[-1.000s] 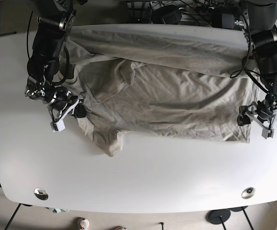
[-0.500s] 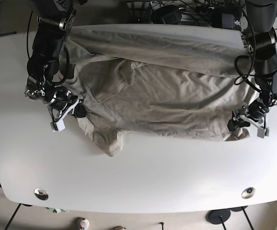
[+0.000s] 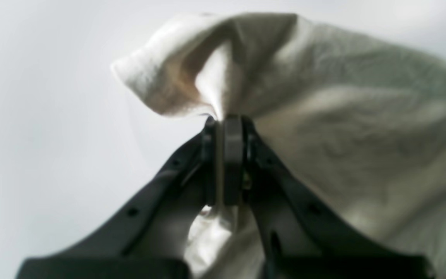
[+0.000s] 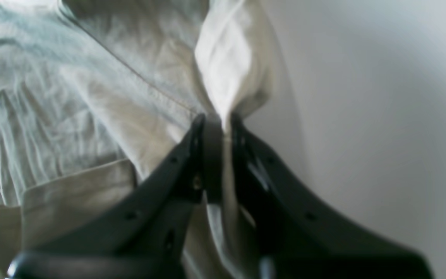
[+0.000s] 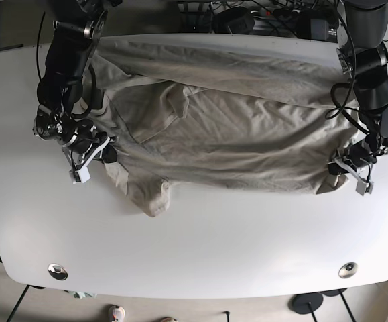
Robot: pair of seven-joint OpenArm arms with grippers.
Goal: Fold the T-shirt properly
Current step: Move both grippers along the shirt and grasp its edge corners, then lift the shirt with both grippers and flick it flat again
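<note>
The beige T-shirt lies spread but rumpled across the far half of the white desk, one loose flap trailing toward the near edge on the side of the right arm. Both arms have a pinch of it: the left gripper is closed on a bunched corner of cloth near one side edge of the desk, and the right gripper is closed on a fold at the opposite side. The fabric looks thin, light and limp, so I'd judge it will sag and wrinkle between the two holds unless kept taut, and corners or hems make the surest places to take it.
</note>
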